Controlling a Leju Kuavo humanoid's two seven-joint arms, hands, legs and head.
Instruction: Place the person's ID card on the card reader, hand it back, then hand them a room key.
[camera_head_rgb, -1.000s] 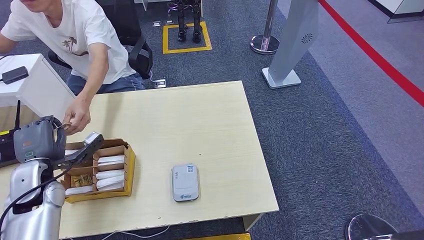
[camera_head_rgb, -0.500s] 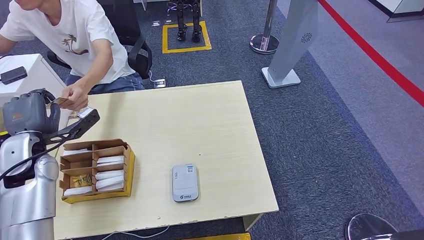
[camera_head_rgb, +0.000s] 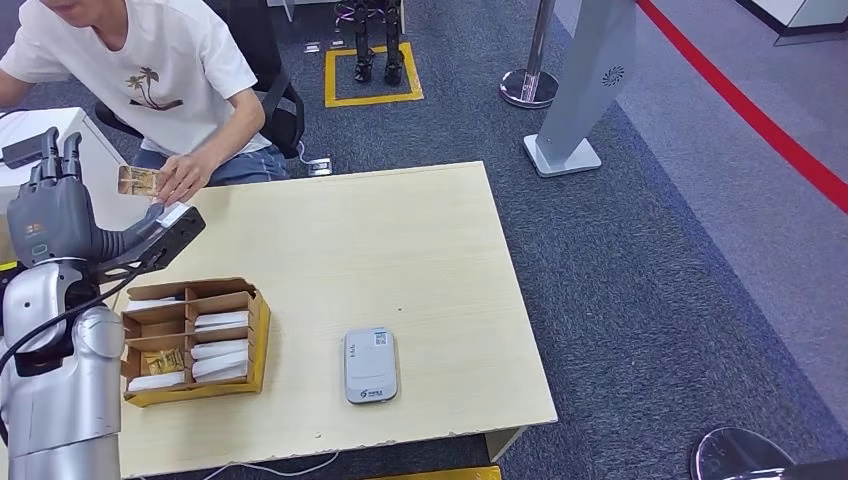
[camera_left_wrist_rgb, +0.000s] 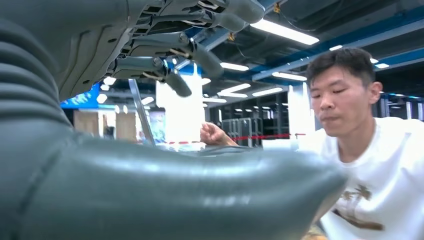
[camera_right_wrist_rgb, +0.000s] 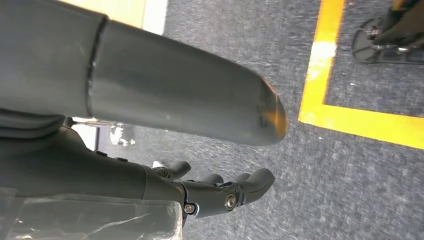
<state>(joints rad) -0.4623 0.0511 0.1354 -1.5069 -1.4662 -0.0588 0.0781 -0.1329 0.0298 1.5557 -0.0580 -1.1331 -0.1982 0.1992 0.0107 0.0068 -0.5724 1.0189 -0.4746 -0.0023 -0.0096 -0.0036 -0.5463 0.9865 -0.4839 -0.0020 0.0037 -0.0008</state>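
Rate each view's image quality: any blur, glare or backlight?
Head view: sharp, evenly lit, card readable as a card. Left wrist view: ceiling lights glare, left hand backlit, near cover soft. Right wrist view: carpet slightly smeared, right hand dark.

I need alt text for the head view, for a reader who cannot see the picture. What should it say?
A seated person's hand holds a card beside the robot's raised left hand, at the far left corner of a light wooden table. On the table stand a cardboard tray with white cards in its compartments and, to its right, a grey card reader.
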